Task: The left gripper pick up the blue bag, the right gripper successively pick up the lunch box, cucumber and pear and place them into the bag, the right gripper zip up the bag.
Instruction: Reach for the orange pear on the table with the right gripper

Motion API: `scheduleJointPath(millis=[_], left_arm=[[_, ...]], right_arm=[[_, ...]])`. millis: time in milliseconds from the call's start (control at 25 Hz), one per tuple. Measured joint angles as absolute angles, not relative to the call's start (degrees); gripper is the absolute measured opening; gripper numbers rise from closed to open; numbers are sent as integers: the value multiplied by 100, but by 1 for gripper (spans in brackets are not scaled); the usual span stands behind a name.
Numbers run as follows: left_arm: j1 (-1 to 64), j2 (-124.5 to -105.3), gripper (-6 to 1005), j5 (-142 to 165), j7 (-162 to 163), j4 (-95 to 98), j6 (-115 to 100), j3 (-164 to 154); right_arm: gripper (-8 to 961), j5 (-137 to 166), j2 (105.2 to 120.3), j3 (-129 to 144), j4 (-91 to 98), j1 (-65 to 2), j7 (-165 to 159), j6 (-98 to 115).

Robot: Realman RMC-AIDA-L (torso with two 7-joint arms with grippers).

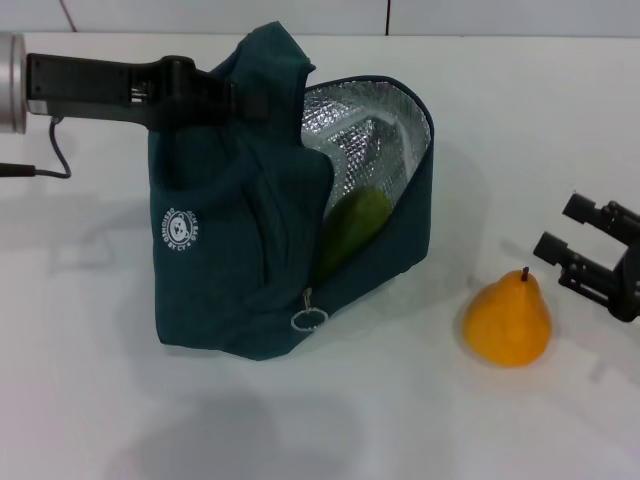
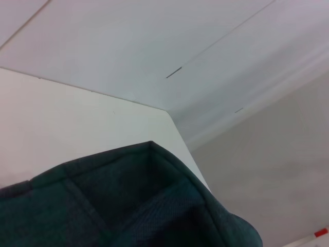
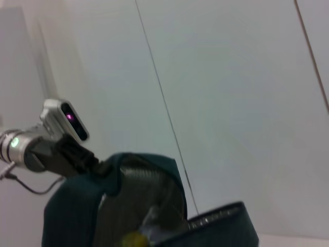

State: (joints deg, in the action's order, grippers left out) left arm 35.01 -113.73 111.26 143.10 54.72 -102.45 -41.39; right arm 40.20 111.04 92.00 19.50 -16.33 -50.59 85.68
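Two hands are in view, and only the left hand (image 1: pixel 232 100) is loaded: it comes in from the left edge of the counter (image 1: pixel 90 400) and is clenched on the top fabric of the blue bag (image 1: pixel 230 270), near its handles. Holding it there keeps the bag standing and its mouth gaping toward the right side, so things can be dropped in without the cloth sagging shut. The bag is dark teal with a crinkled silver lining, a small round white logo on its front and a ring zipper pull (image 1: pixel 309 318) hanging low, the zip still undone. It stands left of the counter's middle. Inside the opening a green cucumber (image 1: pixel 352 226) leans against the lining; the lunch box cannot be made out. The pear (image 1: pixel 508 322), yellow-orange with a short dark stem, sits upright toward the right edge. Just beside it the right hand (image 1: pixel 585 246) hovers, released and empty, likely lining up for the pear.
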Motion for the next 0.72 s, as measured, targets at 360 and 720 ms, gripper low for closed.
scheduleJointPath(millis=[360, 720], left_arm=[[3525, -11350, 40, 11123, 14309, 5466, -10199, -4139], [3533, -11321, 40, 11118, 14291, 5459, -10142, -4140]], right_arm=[[691, 4470, 11174, 9203, 1732, -1870, -4981, 8478], [610, 4503, 11196, 9219, 1715, -1894, -4887, 8303]])
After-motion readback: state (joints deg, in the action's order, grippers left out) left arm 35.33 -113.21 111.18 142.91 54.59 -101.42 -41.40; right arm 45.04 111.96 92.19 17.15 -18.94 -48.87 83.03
